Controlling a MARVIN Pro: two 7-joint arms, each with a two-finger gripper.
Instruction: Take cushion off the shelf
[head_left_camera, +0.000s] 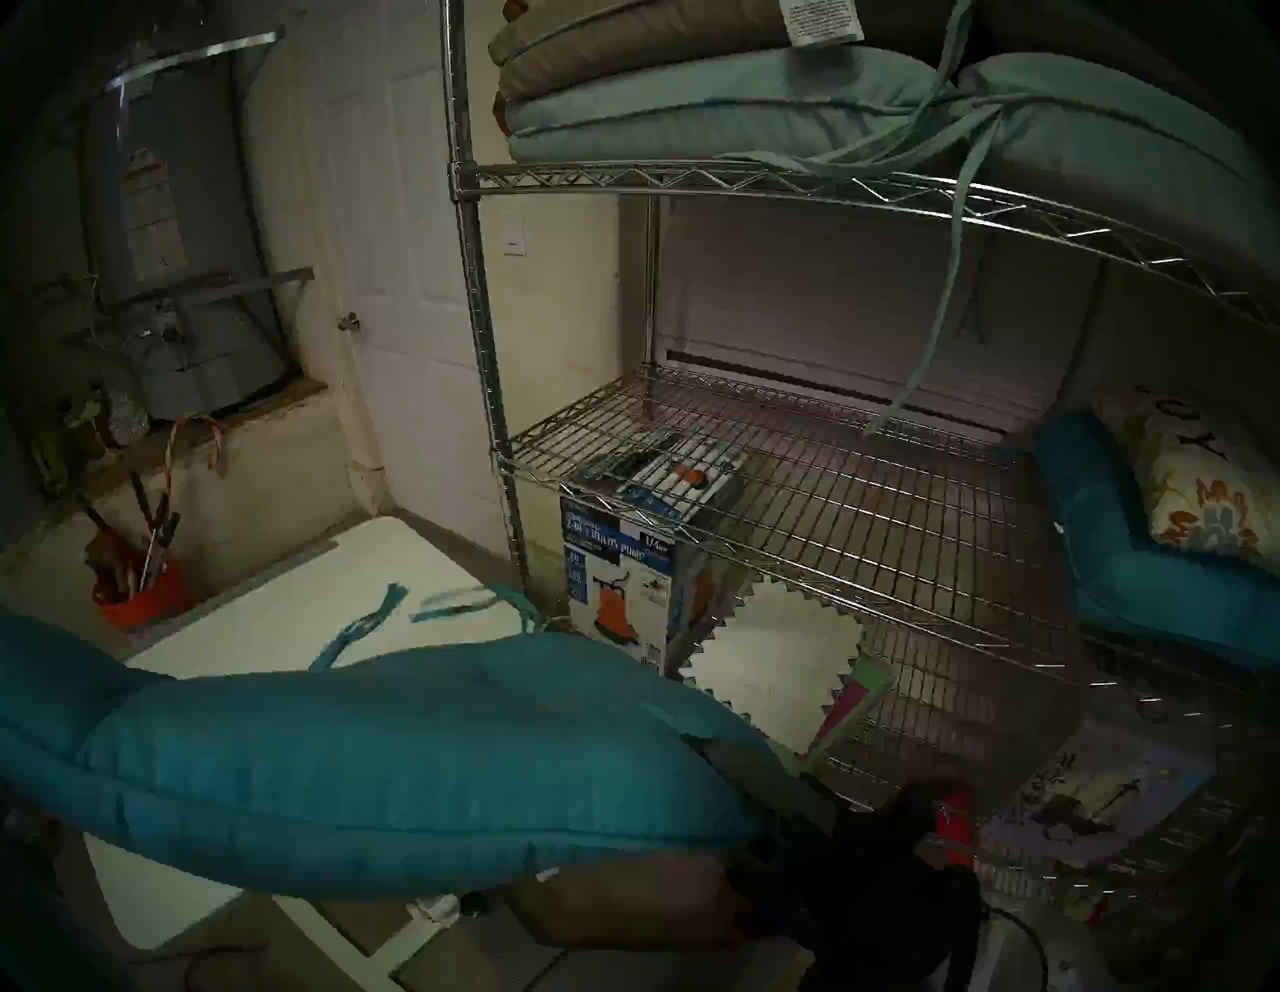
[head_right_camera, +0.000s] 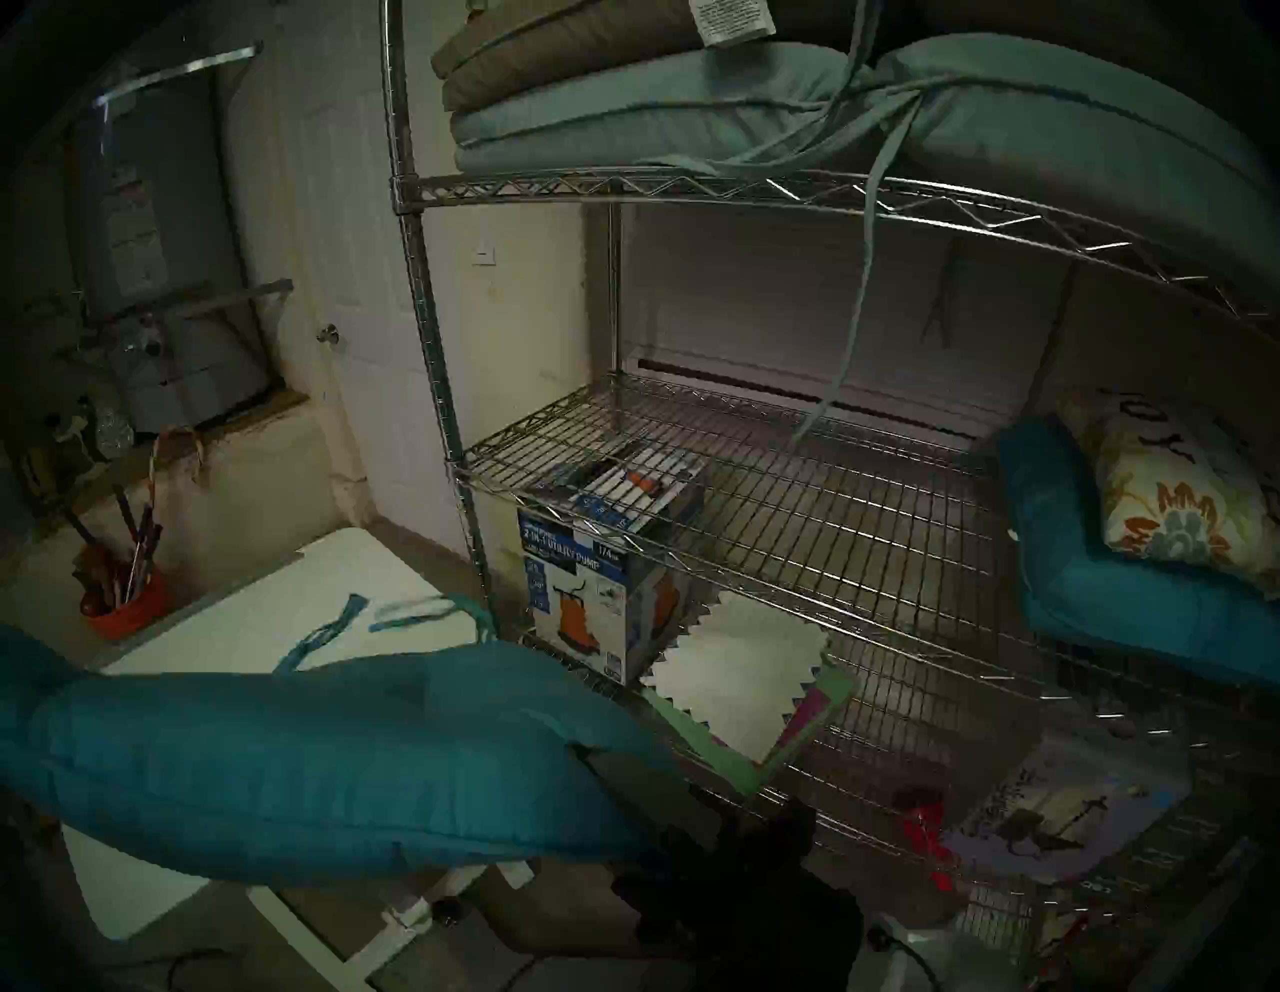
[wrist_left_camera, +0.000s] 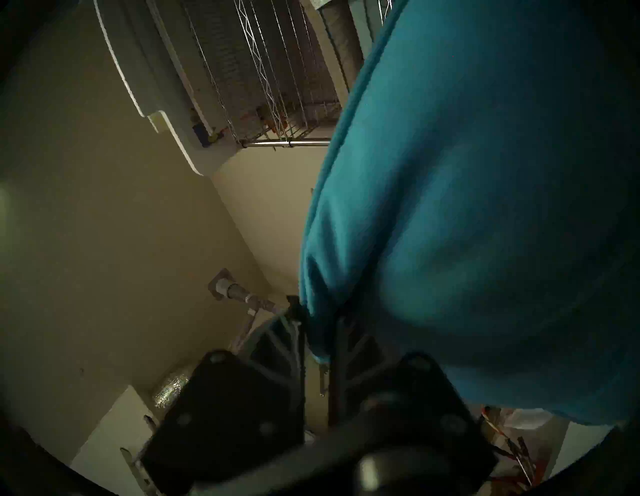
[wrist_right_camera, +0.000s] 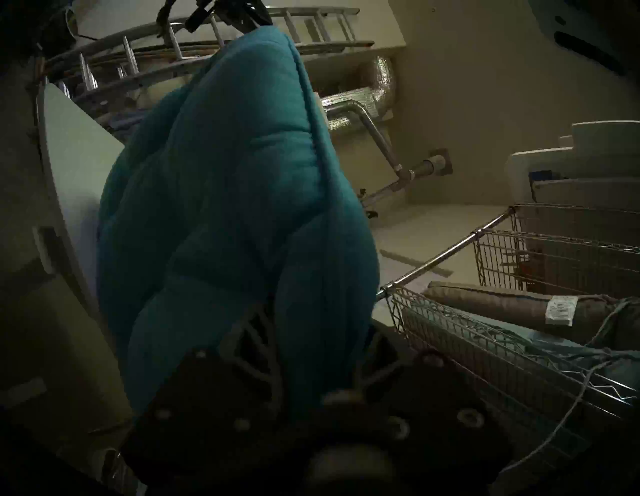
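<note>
The bright teal cushion (head_left_camera: 415, 762) is held off the shelf by both my grippers, level in the air over the white table (head_left_camera: 291, 603), its tie straps trailing on the tabletop. My right gripper (head_left_camera: 776, 769) is shut on its right end; the right wrist view shows the fingers (wrist_right_camera: 256, 325) pinching the cushion (wrist_right_camera: 225, 207). My left gripper (wrist_left_camera: 317, 311) is shut on the cushion's piped edge (wrist_left_camera: 467, 207); it is out of the head views. The chrome wire shelf (head_left_camera: 762, 176) stands behind to the right, its middle tier bare on the left.
A second teal cushion (head_left_camera: 1122, 554) and a floral pillow (head_left_camera: 1205, 499) sit on the middle tier's right. Pale blue-green cushions (head_left_camera: 692, 111) lie on the upper tier, ties hanging. A pump box (head_left_camera: 623, 575) stands below. An orange bucket (head_left_camera: 138, 596) stands left of the table.
</note>
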